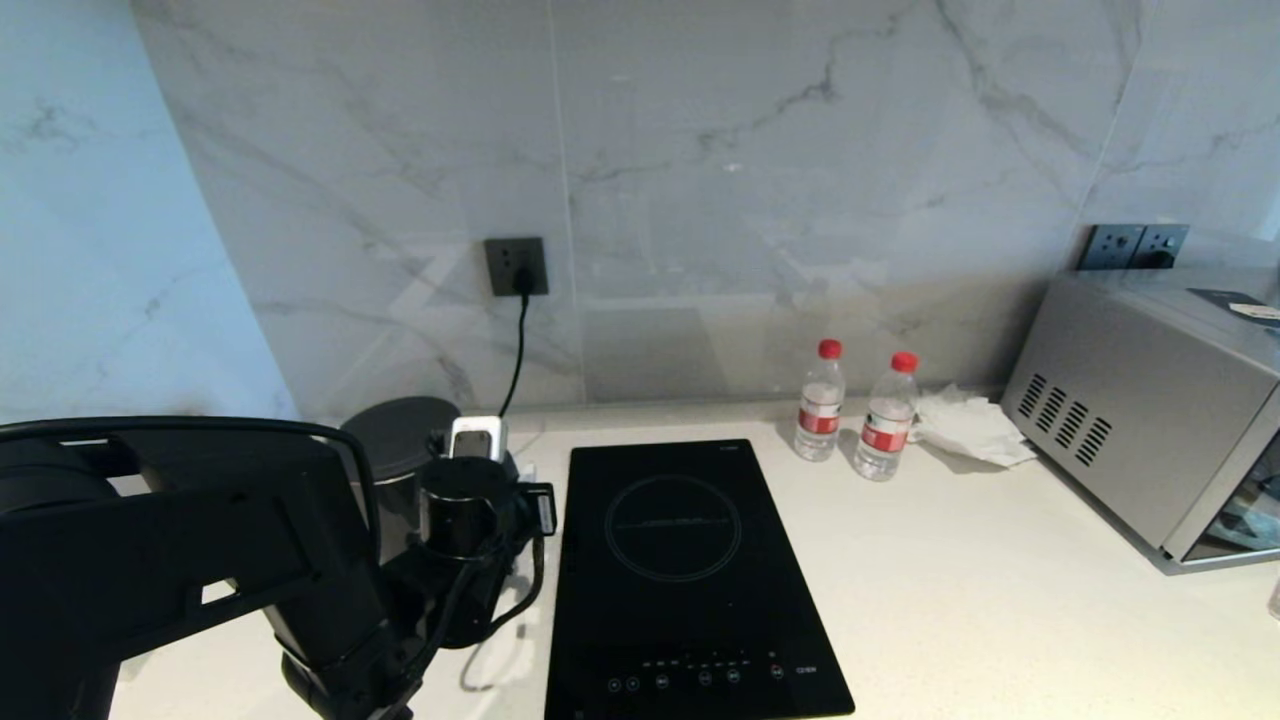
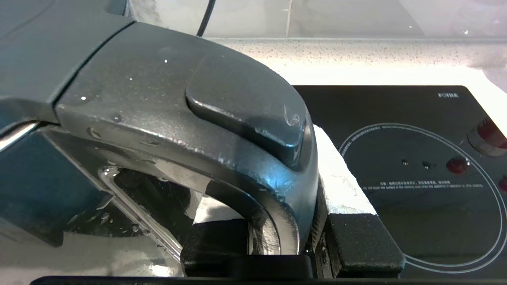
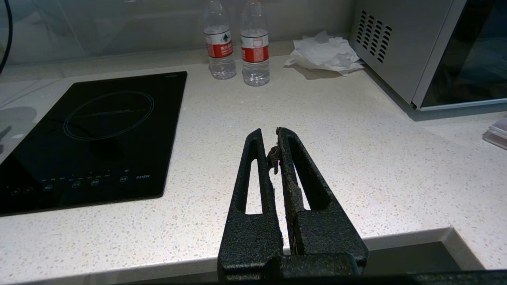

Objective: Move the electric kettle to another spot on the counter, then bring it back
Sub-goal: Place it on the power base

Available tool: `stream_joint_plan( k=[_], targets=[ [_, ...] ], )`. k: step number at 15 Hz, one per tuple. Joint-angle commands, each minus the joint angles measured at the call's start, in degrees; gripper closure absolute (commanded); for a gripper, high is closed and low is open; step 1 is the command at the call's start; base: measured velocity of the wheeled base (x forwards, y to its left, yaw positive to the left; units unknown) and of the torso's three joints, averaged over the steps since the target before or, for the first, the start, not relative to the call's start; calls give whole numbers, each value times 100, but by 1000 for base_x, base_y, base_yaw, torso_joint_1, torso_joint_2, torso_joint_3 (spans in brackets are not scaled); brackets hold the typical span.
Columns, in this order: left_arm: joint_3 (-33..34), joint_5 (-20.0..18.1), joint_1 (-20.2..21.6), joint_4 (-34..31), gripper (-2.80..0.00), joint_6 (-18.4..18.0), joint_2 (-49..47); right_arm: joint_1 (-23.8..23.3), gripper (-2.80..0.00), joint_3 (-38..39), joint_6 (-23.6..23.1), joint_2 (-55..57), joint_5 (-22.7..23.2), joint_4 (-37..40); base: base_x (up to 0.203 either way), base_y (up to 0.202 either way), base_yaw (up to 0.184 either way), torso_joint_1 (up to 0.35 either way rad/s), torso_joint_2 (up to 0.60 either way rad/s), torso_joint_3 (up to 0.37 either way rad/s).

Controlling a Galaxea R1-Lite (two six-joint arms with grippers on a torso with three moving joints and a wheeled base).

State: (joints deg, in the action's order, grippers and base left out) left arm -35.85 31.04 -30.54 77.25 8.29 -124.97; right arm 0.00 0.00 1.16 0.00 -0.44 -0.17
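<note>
Black kettle [image 1: 400,440], white speckled counter [image 1: 960,580], black hob [image 1: 680,570], 2 red-capped bottles [image 1: 820,412], grey-veined marble wall [image 1: 760,150].

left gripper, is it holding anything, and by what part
The left gripper is shut on the electric kettle, gripping its loop handle.

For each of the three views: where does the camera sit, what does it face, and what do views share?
Head: above, facing the counter and wall; left arm low left.
Left wrist: behind the left gripper, shut on the electric kettle handle.
Right wrist: behind the shut right gripper, over the counter's front edge.
Shared: induction hob in all; water bottles in head and right wrist.
</note>
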Motion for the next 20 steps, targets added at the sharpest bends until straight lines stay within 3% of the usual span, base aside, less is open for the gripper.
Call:
stream_joint_plan(
  k=[1,3,4,10,12,14,20],
  targets=[
    [-26,16,-51,62,0,-50,60,0,0,0,-2,0,0,0,0,0,0,0,0,0],
    [-52,25,-107,62,0,-227,51,0,0,0,-1,0,0,0,0,0,0,0,0,0],
    [-53,25,-145,62,-280,-241,51,0,0,0,-2,0,9,0,0,0,0,0,0,0],
    [-199,12,-246,186,-280,-183,-103,0,0,0,-2,0,8,0,0,0,0,0,0,0],
    [-83,-66,-248,565,-280,-285,-193,0,0,0,-2,0,0,0,0,0,0,0,0,0],
    [373,-336,-248,998,-280,-760,-380,0,0,0,-2,0,9,0,0,0,0,0,0,0],
    [601,-221,-198,1041,-280,-760,-356,0,0,0,-2,0,0,0,0,0,0,0,0,0]
  ],
)
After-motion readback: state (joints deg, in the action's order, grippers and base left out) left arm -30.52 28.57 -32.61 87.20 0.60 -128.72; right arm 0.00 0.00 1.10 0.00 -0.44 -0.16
